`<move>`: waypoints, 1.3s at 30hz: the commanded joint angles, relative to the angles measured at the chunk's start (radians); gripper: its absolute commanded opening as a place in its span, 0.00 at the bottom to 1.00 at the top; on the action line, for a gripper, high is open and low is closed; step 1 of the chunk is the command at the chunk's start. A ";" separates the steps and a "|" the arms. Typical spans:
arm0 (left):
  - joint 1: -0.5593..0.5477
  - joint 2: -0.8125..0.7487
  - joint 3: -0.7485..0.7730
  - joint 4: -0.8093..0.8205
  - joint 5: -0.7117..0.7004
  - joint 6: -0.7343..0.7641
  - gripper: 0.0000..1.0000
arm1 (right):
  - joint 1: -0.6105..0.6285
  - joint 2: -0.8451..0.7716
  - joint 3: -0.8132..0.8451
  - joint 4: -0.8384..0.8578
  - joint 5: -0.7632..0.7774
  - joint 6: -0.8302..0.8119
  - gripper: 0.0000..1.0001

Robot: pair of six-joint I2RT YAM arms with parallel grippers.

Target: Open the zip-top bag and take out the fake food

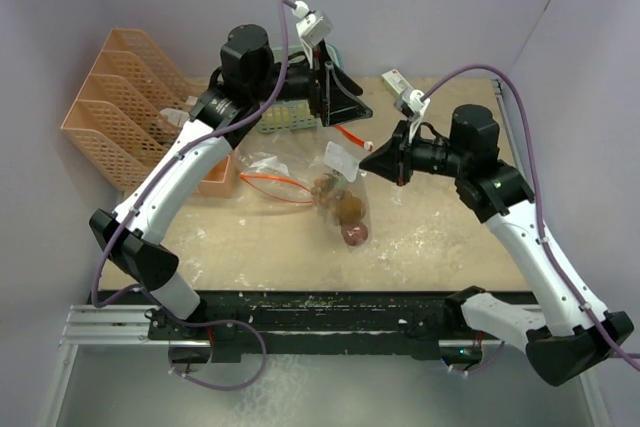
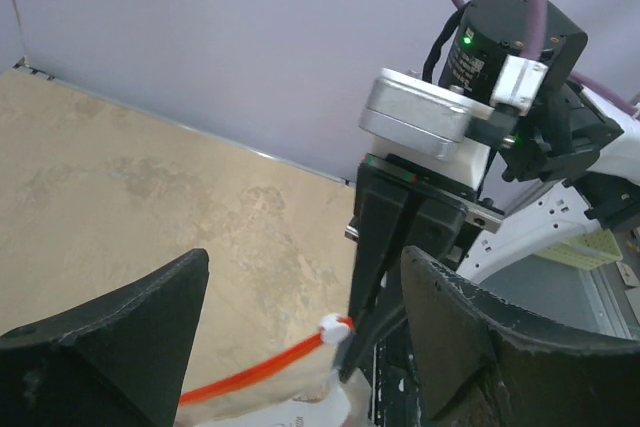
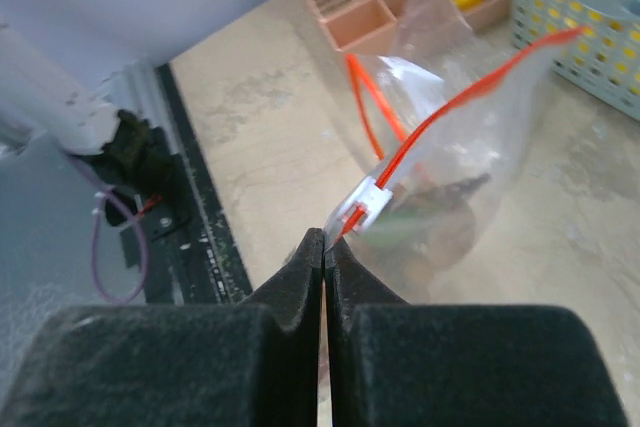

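The clear zip-top bag (image 1: 322, 185) with an orange zip strip hangs over the middle of the table, its bottom clear of the table. Brown and reddish fake food pieces (image 1: 349, 211) lie inside its lower part, seen blurred through the plastic (image 3: 440, 229). My right gripper (image 1: 374, 159) (image 3: 325, 240) is shut on the bag's top corner, right beside the white slider (image 3: 367, 201). My left gripper (image 1: 338, 97) (image 2: 305, 265) hovers open above and behind the bag. The slider (image 2: 335, 328) and the orange zip (image 2: 250, 372) show between its spread fingers, untouched.
A peach file organiser (image 1: 120, 107) stands at the back left, with a small peach tray (image 1: 216, 183) in front of it. A pale teal perforated basket (image 1: 285, 119) (image 3: 585, 32) sits behind the bag. The black rail (image 1: 320, 312) runs along the near edge.
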 commanded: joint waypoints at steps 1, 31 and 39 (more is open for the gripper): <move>0.017 -0.006 -0.005 0.087 0.048 0.054 0.81 | -0.007 0.060 0.050 -0.151 0.289 -0.051 0.00; 0.021 0.099 -0.090 0.050 0.105 0.189 0.99 | -0.025 0.045 -0.241 0.086 0.470 0.008 0.00; 0.020 0.182 -0.163 0.065 0.238 0.365 0.92 | -0.025 0.007 -0.236 0.106 0.383 -0.004 0.00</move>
